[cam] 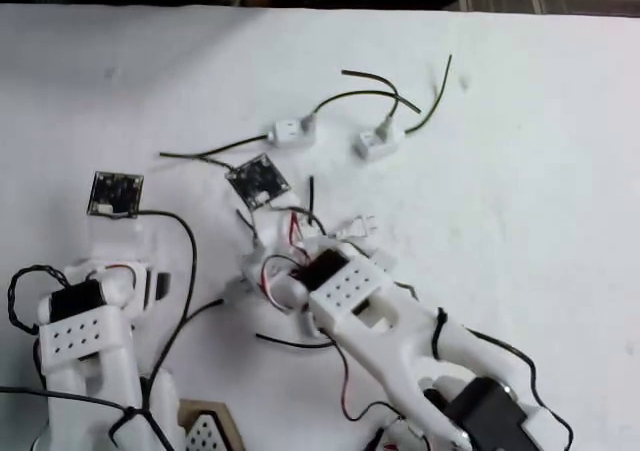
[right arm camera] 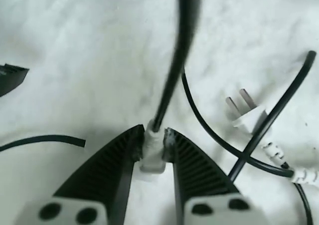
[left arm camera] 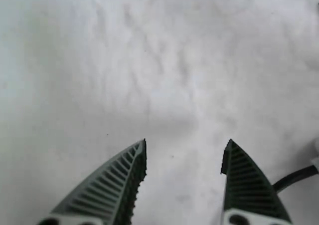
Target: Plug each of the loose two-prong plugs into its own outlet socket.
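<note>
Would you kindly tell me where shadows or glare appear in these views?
High view: even light on the white cloth-covered table, no glare. Left wrist view: soft shading ahead of the open left claw. Right wrist view: grey shadow beside the right claw gripping a small white connector.

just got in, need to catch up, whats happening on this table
The right hand is shut on a small white plug with a black cord. A second white two-prong plug lies loose on the white tablecloth nearby. The left hand is open over bare cloth. A white corded socket and its twin lie farther off.
</note>
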`<move>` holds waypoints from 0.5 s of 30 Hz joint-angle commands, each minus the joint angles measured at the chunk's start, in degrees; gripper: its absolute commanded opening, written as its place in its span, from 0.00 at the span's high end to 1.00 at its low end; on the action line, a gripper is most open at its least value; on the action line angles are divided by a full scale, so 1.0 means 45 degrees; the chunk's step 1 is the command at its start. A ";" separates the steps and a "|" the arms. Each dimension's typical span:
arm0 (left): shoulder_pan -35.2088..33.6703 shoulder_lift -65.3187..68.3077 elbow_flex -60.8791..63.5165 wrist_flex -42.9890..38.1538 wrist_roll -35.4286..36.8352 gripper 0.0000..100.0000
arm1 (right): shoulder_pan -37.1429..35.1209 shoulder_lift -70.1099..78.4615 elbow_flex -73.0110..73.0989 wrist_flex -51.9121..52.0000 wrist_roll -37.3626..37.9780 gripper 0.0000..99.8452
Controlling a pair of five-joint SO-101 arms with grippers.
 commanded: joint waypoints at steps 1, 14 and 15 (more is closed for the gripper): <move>-0.0068 -0.0264 -0.0059 -0.0215 -0.0137 0.75 | -0.0186 0.0713 -0.0488 0.0654 -0.0684 0.98; -0.0068 -0.0264 -0.0059 -0.0215 -0.0137 0.75 | -0.0205 -0.0576 -0.0332 0.2335 -0.1700 0.98; -0.0068 -0.0264 -0.0059 -0.0215 -0.0137 0.75 | -0.0205 -0.0830 -0.0176 0.2335 -0.1680 0.98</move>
